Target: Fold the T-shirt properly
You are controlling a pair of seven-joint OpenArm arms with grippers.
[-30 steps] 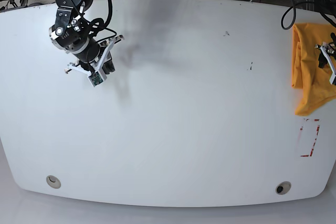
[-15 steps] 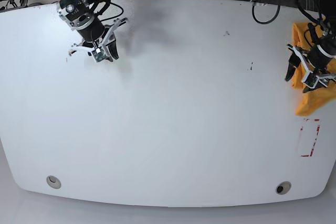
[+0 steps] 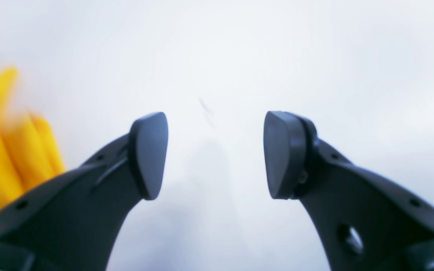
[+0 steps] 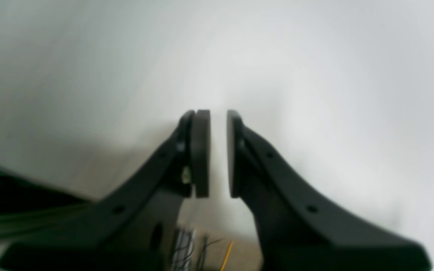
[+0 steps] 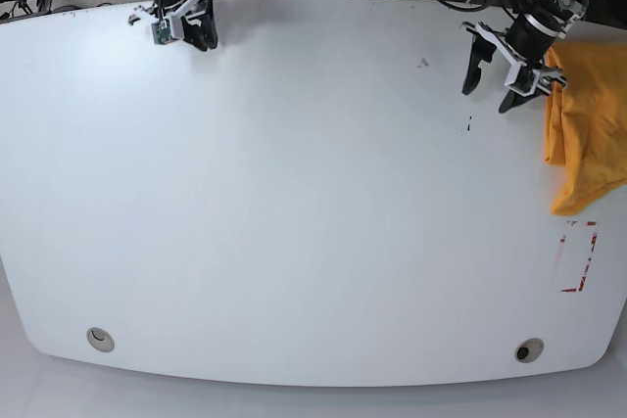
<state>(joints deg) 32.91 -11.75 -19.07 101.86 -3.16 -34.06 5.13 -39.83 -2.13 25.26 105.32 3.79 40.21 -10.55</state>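
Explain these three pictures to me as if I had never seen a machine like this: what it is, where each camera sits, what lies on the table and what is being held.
This is a robot with two arms, each ending in a two-fingered pincer. One picture looks down on the whole white table. The other two come from small cameras mounted on the wrists, looking out between the fingers.

In the overhead view the robot's left pincer is at the top right, and its right pincer is at the top left.

The only work item is an orange-yellow T-shirt, bunched at the table's right edge. It also shows as a blurred yellow patch in the left wrist picture.

Nothing is held. The left pincer stands partly open over bare table, beside the shirt. The right pincer is almost closed, with only a narrow slit and nothing in it.
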